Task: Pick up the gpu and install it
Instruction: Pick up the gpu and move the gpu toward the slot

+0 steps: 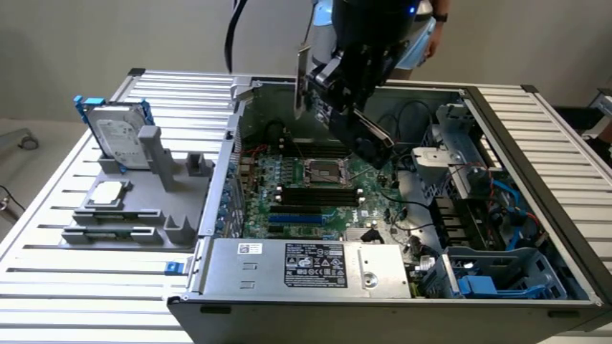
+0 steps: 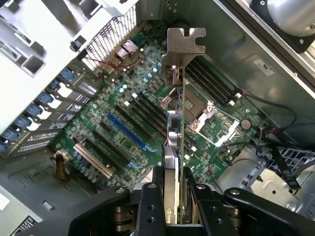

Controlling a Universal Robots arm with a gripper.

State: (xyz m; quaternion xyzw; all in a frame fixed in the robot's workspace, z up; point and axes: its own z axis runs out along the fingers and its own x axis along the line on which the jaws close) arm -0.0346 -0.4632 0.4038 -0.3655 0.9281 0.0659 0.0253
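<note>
Lying open on the slatted desk, the computer case bares its green motherboard. Above the board's far part hangs the gpu, a thin green card seen edge-on, with a notched silver bracket at one end. The gripper's black fingers pinch its other end.

I see a wide table made of pale metal slats with thin gaps between them. A big open computer case lies on its side on the table and fills the middle and the exterior view's right. Just beside it, on the exterior view's left, sits a grey plastic holder. A small blue piece lies on the slats near the case's front corner.
</note>
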